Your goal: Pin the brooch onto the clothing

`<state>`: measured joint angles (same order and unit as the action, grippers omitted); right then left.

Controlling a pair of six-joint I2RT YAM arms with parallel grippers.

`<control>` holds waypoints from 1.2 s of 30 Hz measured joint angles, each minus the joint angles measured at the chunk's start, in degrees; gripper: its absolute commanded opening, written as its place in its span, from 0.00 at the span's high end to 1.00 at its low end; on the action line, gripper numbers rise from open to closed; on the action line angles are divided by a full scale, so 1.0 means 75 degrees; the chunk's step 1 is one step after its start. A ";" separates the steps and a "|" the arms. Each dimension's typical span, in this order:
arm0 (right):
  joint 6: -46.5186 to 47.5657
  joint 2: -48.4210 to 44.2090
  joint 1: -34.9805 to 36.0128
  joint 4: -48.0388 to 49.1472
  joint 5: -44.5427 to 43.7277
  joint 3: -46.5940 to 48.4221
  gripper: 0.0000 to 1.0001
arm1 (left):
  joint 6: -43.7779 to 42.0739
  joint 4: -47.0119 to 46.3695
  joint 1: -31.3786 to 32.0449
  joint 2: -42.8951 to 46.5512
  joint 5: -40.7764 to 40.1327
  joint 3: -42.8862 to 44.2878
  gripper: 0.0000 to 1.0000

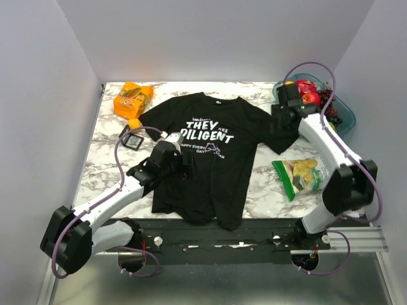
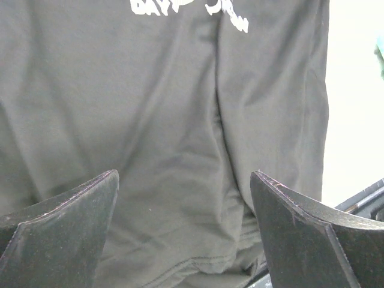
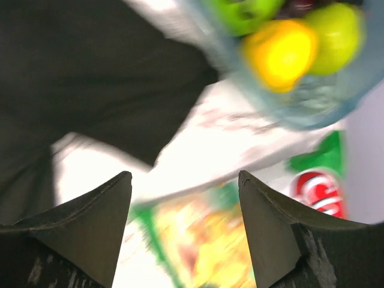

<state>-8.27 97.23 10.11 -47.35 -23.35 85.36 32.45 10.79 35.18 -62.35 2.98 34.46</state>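
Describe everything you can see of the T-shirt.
The T-shirt is black, short-sleeved, wrinkled fabric, with white chest print including "THEY ARE DILIGENT". It lies spread flat, print up, collar at the far side, on the marble table, hem at the near edge. The open left hand is over its chest; I see no brooch on it.

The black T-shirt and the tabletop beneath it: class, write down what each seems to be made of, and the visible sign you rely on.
T-shirt: soft matte fabric, probably a cotton knit; it lies in loose folds and creases, with no sheen. Tabletop: smooth white surface with grey veins, marble in look; whether it is real stone or a printed laminate cannot be told.
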 measured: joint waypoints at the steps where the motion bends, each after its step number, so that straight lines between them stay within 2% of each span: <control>1: -0.0154 -0.0452 0.0300 0.0117 0.0114 -0.0356 0.23 | -0.0026 0.0055 -0.0061 -0.0038 -0.0003 0.0076 0.01; 7: -0.1594 -0.2748 0.2687 0.0874 0.1711 -0.3127 0.28 | -0.0271 0.0592 -0.1032 -0.0344 0.0318 0.0487 0.01; 11: -0.2798 -0.3188 0.4083 0.1192 0.2425 -0.4625 0.36 | -0.0714 0.1186 -0.1512 -0.0638 0.0624 0.1084 0.01; 13: -0.3261 -0.3133 0.4479 0.1303 0.2597 -0.5045 0.37 | -0.0985 0.1367 -0.1600 -0.0737 0.0667 0.1364 0.01; 20: -0.4103 -0.2847 0.4645 0.1399 0.2381 -0.5374 0.46 | -0.1451 0.1620 -0.1798 -0.0731 0.0697 0.1443 0.01; 33: -0.4173 -0.1769 0.4552 0.1990 0.1967 -0.5368 0.52 | -0.1682 0.1766 -0.1827 -0.0358 0.0624 0.1338 0.01; 35: -0.4156 -0.1647 0.4523 0.2168 0.1973 -0.5365 0.58 | -0.1696 0.1766 -0.1827 -0.0323 0.0592 0.1338 0.01; 36: -0.4138 -0.1568 0.4503 0.2194 0.1973 -0.5333 0.70 | -0.1699 0.1769 -0.1827 -0.0323 0.0577 0.1338 0.01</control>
<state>-39.31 85.47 43.88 -30.89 -8.56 45.36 19.70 24.05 21.47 -64.77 7.31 44.49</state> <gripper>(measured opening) 0.470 0.987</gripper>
